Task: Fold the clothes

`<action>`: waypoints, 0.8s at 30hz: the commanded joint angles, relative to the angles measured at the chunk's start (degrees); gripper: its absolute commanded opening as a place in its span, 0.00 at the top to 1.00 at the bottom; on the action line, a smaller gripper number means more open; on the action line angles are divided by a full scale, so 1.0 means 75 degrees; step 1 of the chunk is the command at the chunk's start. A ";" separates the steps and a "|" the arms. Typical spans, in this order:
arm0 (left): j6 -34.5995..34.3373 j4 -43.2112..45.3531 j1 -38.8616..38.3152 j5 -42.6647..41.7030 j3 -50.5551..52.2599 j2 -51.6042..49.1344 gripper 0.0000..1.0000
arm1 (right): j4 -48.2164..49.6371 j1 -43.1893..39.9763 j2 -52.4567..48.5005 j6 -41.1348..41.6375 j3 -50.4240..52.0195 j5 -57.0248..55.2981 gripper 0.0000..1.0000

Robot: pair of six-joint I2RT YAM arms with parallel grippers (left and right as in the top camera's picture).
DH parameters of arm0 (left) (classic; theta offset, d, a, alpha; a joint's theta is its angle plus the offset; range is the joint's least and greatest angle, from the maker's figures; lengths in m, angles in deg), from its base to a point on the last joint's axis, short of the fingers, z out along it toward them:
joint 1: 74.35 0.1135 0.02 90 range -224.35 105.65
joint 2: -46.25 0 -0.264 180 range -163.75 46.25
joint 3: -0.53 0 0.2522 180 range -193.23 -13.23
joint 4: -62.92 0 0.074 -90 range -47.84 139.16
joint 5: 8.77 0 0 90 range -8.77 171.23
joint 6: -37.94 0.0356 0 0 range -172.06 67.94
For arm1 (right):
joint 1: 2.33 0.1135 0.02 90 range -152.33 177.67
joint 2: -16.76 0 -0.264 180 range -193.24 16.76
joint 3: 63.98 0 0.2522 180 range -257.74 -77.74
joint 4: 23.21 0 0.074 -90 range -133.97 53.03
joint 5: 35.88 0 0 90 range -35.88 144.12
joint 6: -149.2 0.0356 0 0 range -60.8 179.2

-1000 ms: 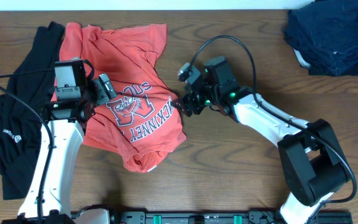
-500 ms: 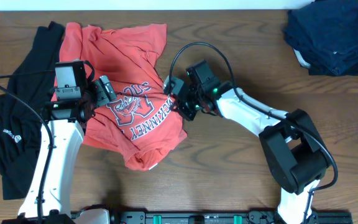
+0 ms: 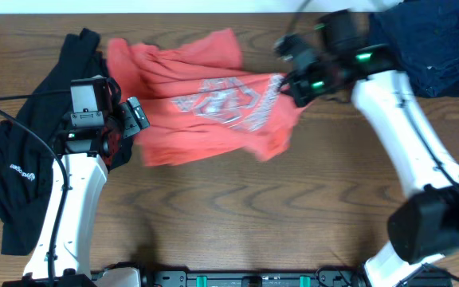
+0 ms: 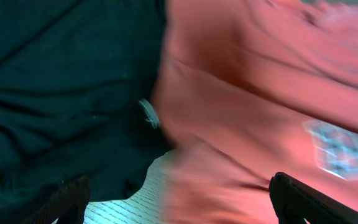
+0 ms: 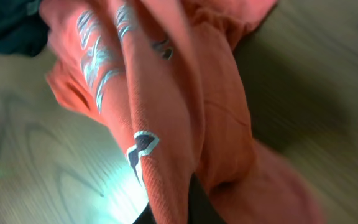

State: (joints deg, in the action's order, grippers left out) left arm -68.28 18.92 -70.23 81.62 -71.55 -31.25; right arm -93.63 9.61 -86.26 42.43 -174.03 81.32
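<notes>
The red-orange T-shirt (image 3: 205,112) hangs stretched across the middle of the table, its lettering pale and reversed. My right gripper (image 3: 292,84) is shut on the shirt's right edge, lifted near the back right. In the right wrist view the shirt (image 5: 185,93) bunches down into the closed dark fingers (image 5: 194,208). My left gripper (image 3: 131,119) stands open at the shirt's left end, where it meets the black top (image 3: 22,159). The left wrist view shows the black top (image 4: 61,93) on the left and the shirt (image 4: 260,106) on the right, with nothing held by the left gripper (image 4: 179,208).
A pile of dark navy clothes (image 3: 429,48) lies at the back right corner, just behind my right arm. Bare wooden table (image 3: 237,215) spans the front half. The black top's small white logo (image 3: 24,170) faces up at the far left.
My right gripper closed on the shirt's right edge and pulled it up toward the back right, stretching the shirt out. The left arm stayed in place, still open.
</notes>
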 commanded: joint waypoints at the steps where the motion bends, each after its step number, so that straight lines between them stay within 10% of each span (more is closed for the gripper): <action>1: 0.0128 -0.0023 0.0017 0.0061 -0.0012 0.0052 0.06 | -0.0510 -0.0595 -0.0090 -0.0108 -0.0044 -0.0114 0.97; 8: 0.0128 0.0055 -0.0044 -0.0172 -0.0009 -0.0032 0.06 | -0.0583 -0.1361 -0.0463 -0.0431 -0.0038 -0.0122 0.79; 15: 0.0134 0.1233 -0.0405 -0.0463 -0.0006 -0.0909 0.06 | -0.0073 -0.1539 -0.0545 -0.0423 -0.0041 -0.0315 0.19; 24: 0.0192 0.3072 -0.0685 -0.1008 -0.0213 -0.2938 0.12 | -0.0437 -0.1495 -0.0545 -0.0396 -0.0041 -0.0315 0.13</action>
State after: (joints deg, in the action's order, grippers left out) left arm -67.63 41.02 -75.26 76.02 -71.55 -49.67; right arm -96.47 -1.43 -89.76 39.46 -174.32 78.76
